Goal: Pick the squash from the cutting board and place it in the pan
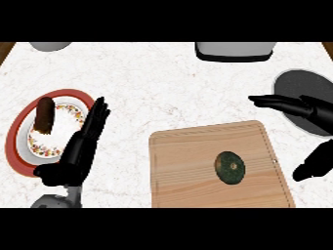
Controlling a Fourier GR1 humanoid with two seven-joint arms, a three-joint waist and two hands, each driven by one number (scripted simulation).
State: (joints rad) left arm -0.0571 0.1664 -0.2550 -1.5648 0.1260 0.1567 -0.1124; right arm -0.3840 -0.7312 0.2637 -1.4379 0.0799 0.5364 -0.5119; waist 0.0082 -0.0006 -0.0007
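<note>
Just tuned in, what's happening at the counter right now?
Nothing is held yet. The dark green squash lies on the wooden cutting board, untouched. The right hand is open, hovering over the dark pan at the board's right. The left hand rests open beside a plate holding a brown item.

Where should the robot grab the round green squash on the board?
Probably around its rounded sides, coming down from above. The squash sits apart on the cutting board with its stem end facing up. The open right hand is nearest, with fingers together over the pan.
</note>
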